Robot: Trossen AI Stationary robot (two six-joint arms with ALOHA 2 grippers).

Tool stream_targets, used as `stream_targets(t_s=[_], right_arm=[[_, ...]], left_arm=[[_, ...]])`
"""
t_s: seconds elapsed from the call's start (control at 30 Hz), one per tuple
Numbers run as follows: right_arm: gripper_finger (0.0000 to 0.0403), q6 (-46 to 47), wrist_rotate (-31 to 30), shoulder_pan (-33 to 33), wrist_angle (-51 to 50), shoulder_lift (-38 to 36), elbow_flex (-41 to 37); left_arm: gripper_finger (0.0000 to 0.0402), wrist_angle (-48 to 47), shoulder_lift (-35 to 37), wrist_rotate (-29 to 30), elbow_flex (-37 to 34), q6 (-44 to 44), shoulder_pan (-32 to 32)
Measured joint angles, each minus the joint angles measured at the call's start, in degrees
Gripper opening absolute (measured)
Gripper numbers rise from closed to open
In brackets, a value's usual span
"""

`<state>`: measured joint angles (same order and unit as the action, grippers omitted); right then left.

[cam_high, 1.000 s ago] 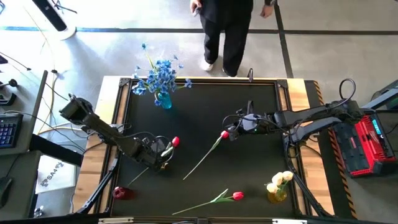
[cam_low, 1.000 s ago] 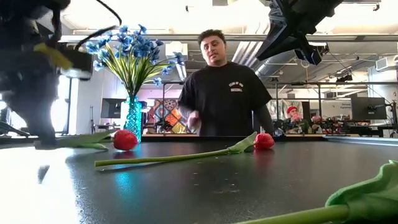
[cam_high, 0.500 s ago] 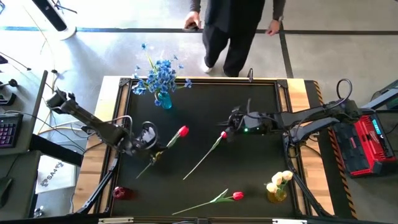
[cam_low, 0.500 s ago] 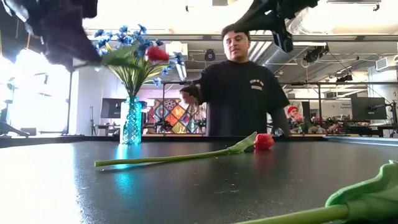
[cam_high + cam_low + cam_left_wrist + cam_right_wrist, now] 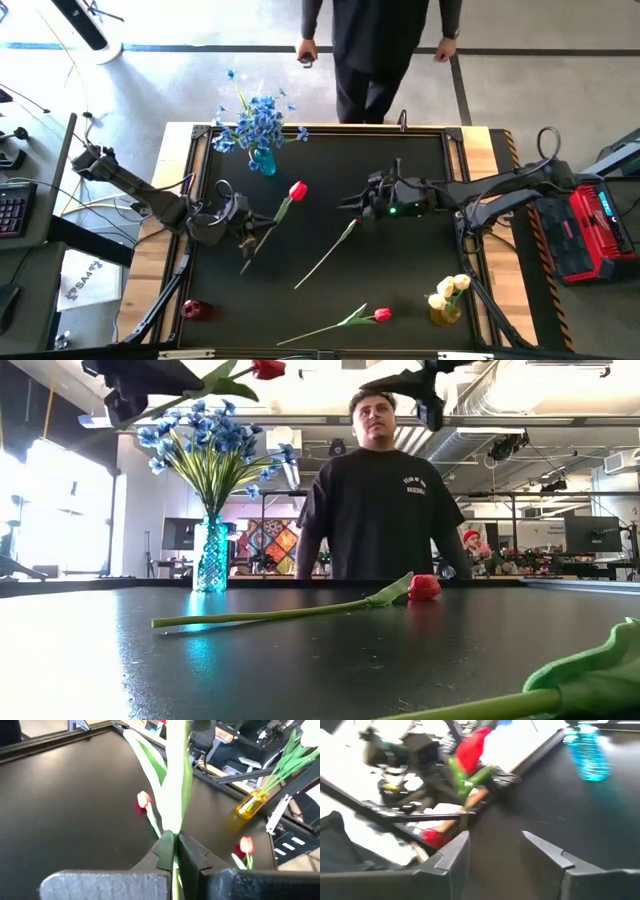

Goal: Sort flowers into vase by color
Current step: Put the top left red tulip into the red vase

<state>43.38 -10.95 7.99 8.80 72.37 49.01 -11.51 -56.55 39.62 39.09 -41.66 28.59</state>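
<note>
My left end effector (image 5: 250, 232) clamped on stem of red tulip (image 5: 297, 190), lifted clear off table (image 5: 400, 290), left of centre; stem runs diagonal, bloom pointing up and to the right. My right end effector (image 5: 348, 203) right of centre, fingers parted, nothing between them. Below it, second tulip (image 5: 325, 254) lies flat, long axis diagonal, bloom end hidden under end effector. Third tulip (image 5: 382, 315) lies near front edge, bloom pointing right

Right end effector (image 5: 495, 857) stood parted over dark tabletop (image 5: 540, 805); red tulip (image 5: 470, 751) and blue vase (image 5: 586, 751) lay beyond.
</note>
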Motion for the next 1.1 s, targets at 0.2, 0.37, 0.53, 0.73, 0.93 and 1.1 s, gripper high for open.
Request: stream_targets(t_s=[0.2,0.37,0.53,0.73,0.93,1.1], right_arm=[[0.0191,-3.74,5.05,0.04,14.86,6.08,0.00],[0.0185,-5.92,6.63,0.04,21.45,8.79,0.02],[0.0171,-5.97,8.03,-0.09,23.36,10.24,0.02],[0.0170,-7.36,7.28,-1.17,28.45,10.87,0.02],[0.0170,-7.62,10.17,-3.76,31.95,14.81,1.78],[0.0170,-10.39,14.52,-4.24,32.27,18.86,7.61]], left_arm=[[0.0000,4.35,-0.11,-0.51,-0.04,4.14,-1.92],[0.0000,6.78,-0.12,-0.79,-0.04,4.47,-2.77],[0.0000,9.02,-0.11,-0.79,-0.03,6.58,-2.84],[0.0000,10.58,-0.12,-1.21,-0.03,7.78,-3.91],[0.0000,17.10,-0.97,-4.72,-0.02,12.70,-5.80],[0.0000,20.09,-3.50,-6.64,-0.02,12.97,-6.91]])
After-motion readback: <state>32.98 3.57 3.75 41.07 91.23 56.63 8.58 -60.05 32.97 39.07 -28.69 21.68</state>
